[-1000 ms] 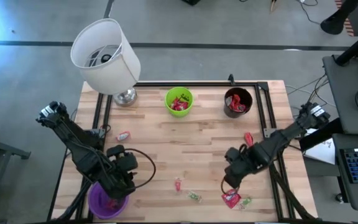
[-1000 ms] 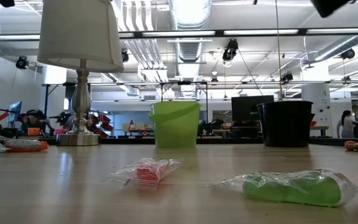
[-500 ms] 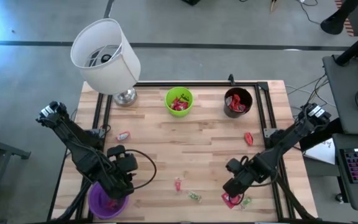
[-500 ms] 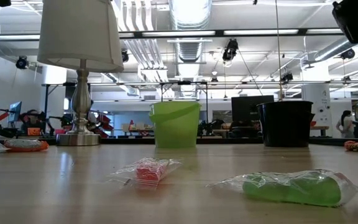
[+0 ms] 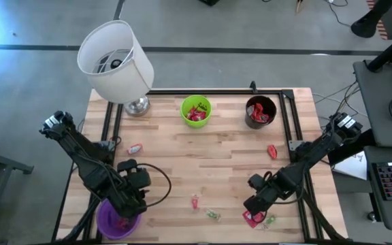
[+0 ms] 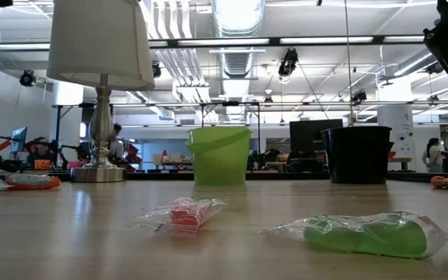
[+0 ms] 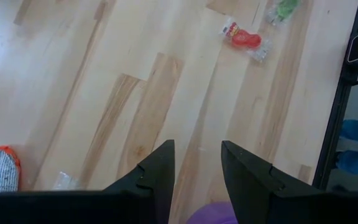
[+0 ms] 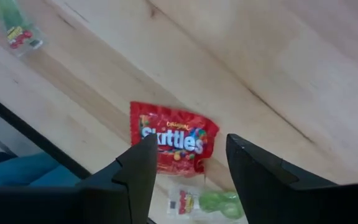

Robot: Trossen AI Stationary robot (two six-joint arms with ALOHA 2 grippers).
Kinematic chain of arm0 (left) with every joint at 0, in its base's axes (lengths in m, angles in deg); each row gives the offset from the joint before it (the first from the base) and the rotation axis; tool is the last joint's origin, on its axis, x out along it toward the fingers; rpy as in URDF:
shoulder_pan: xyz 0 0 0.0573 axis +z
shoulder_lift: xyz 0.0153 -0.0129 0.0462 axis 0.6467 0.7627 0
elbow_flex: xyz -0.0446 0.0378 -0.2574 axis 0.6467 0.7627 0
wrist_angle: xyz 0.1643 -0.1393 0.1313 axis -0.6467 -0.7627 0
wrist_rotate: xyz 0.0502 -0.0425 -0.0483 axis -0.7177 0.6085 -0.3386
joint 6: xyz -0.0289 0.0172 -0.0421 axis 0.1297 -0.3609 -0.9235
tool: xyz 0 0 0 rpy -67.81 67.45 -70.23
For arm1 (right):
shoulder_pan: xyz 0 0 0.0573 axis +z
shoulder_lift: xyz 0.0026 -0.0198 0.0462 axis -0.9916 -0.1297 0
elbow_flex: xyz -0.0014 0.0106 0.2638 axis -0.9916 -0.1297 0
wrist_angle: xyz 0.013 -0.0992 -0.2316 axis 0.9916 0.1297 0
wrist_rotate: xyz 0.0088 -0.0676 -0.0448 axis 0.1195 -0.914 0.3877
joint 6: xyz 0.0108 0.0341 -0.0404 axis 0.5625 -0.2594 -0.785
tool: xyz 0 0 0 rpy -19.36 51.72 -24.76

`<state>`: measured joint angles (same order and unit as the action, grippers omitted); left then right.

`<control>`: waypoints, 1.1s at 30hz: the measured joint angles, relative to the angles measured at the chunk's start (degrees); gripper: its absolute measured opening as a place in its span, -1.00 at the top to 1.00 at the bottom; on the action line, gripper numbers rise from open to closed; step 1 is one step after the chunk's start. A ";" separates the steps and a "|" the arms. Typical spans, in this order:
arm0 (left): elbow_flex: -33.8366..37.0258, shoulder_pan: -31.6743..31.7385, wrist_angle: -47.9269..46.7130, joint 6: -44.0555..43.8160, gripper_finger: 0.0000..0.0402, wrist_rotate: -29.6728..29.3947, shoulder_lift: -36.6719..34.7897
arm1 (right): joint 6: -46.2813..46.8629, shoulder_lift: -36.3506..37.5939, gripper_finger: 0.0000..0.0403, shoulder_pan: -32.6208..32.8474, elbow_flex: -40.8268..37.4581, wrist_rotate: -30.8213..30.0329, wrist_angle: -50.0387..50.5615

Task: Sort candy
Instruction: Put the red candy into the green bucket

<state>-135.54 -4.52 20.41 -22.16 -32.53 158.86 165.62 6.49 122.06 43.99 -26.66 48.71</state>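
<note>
Loose candy lies on the wooden table (image 5: 203,167). A red flat packet (image 8: 174,138) rests flat near the table's near right corner, with a green sweet (image 8: 213,202) beside it. My right gripper (image 8: 190,142) hovers open just above the packet (image 5: 252,218), one finger to either side of it and neither touching. My left gripper (image 7: 196,162) stands open and empty above the purple cup (image 5: 118,219) at the near left. A red clear-wrapped sweet (image 6: 187,211) and a green one (image 6: 364,233) lie between the two arms.
A green cup (image 5: 196,110) and a black cup (image 5: 260,112), both holding candy, stand at the far edge. A lamp (image 5: 118,61) stands at the far left. Orange-red pieces lie at the left (image 5: 135,148) and the right (image 5: 271,151). A dark frame (image 5: 295,136) edges the table.
My right gripper has come down and toward the table's near edge, over the red packet, and its wrist has rolled. The packet has stayed where it was.
</note>
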 joint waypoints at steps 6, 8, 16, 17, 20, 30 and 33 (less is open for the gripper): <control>0.00 0.00 0.29 0.00 0.44 0.00 0.00 | 3.39 -0.43 0.03 2.29 0.00 0.02 -0.36; 0.00 0.00 0.33 0.00 0.44 0.00 0.00 | 5.60 -0.48 0.03 3.86 0.00 -0.13 -0.40; 0.00 0.00 0.40 0.15 0.43 0.02 -0.02 | 9.25 -4.30 0.03 6.59 0.00 -0.60 -2.83; 0.00 0.00 0.40 0.18 0.43 0.00 -0.04 | 9.16 -5.35 0.03 6.64 -0.11 -0.37 -3.39; 0.00 0.00 0.46 0.22 0.43 0.02 -0.04 | 8.43 -8.97 0.03 6.78 -0.04 -0.15 -8.10; 0.00 0.00 0.50 0.27 0.43 0.02 -0.04 | 7.83 -15.05 0.13 6.71 0.98 1.24 -9.53; 0.00 0.01 0.50 0.91 0.43 0.04 -0.04 | 8.57 -14.99 0.36 6.69 0.98 1.18 -9.62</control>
<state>-135.54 -4.52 20.91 -21.26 -32.48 158.82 174.19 -8.50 128.74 44.98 -25.48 39.09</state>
